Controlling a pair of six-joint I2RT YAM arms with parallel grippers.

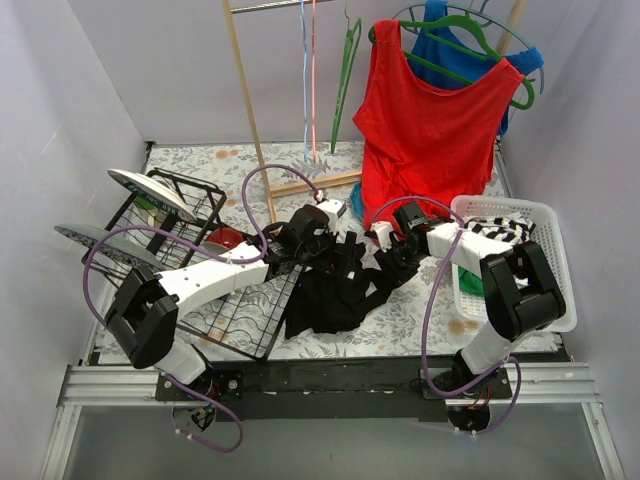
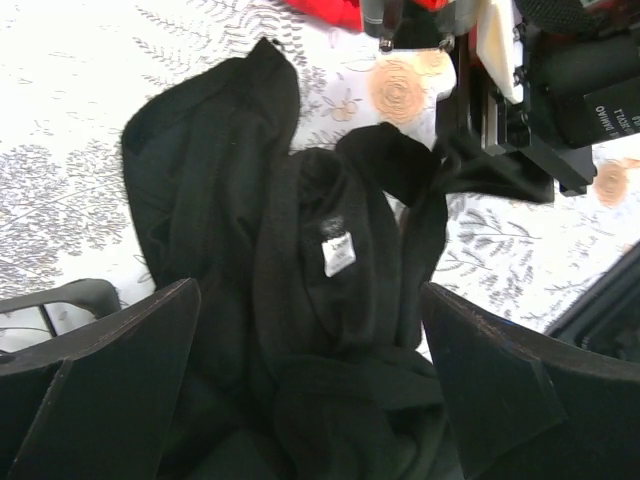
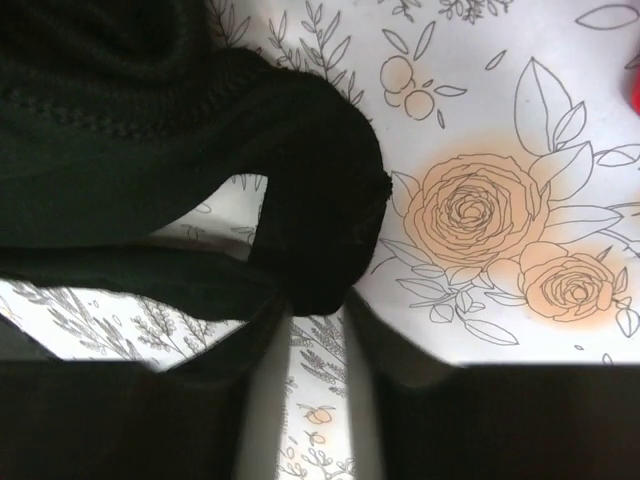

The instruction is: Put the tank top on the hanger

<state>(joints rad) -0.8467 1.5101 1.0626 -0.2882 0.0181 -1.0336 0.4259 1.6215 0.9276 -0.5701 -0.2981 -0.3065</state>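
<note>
The black tank top (image 1: pixel 328 292) lies crumpled on the floral tablecloth between the arms. My left gripper (image 1: pixel 335 243) is open, its wide-spread fingers (image 2: pixel 120 375) straddling the top's bunched fabric (image 2: pixel 300 260), which shows a white label. My right gripper (image 1: pixel 388 256) is slightly open and closing on a narrow strap of the top (image 3: pixel 315 215), at its fingertips (image 3: pixel 318 300). It also shows in the left wrist view (image 2: pixel 505 140) at the top's far edge. A bare green hanger (image 1: pixel 346 75) hangs edge-on from the wooden rack at the back.
A red tank top (image 1: pixel 425 130) hangs on another green hanger (image 1: pixel 480 40) over a blue garment. A white basket (image 1: pixel 556 262) holding a striped garment stands at the right. A wire dish rack (image 1: pixel 185 215) with plates is at the left. Thin pink and light-blue hangers (image 1: pixel 308 80) hang at the back.
</note>
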